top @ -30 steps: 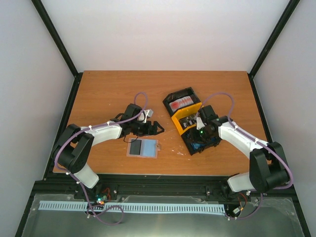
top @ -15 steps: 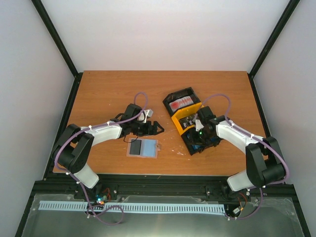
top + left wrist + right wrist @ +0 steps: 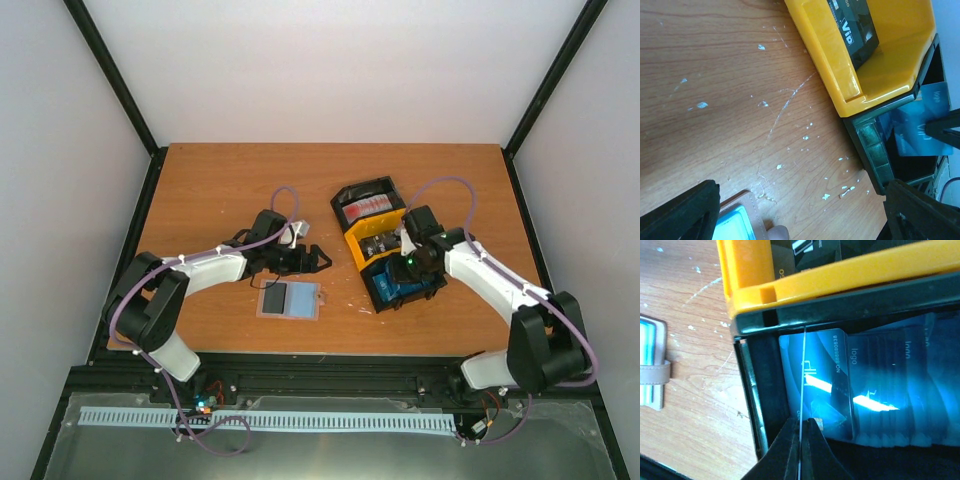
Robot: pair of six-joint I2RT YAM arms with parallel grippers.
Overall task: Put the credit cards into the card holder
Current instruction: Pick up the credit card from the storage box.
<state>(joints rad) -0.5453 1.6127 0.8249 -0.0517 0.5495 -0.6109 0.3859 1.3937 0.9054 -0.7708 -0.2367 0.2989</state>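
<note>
Left gripper (image 3: 314, 259): jaws wide apart, nothing between them. Card holder (image 3: 290, 300) lies open just nearside of its fingertips, long axis across the table. My left wrist view cuts it to one corner.

Right gripper (image 3: 801, 426): pinched together on one credit card (image 3: 803, 380), edge-on, long axis crosswise to the fingers, over the blue cards (image 3: 880, 390) in the tray (image 3: 752, 270). I can't make out the held card's face.

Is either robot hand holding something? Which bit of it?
Yes. The right gripper pinches one thin credit card by its near edge, over the blue cards in the tray. The left gripper is open and holds nothing.
</note>
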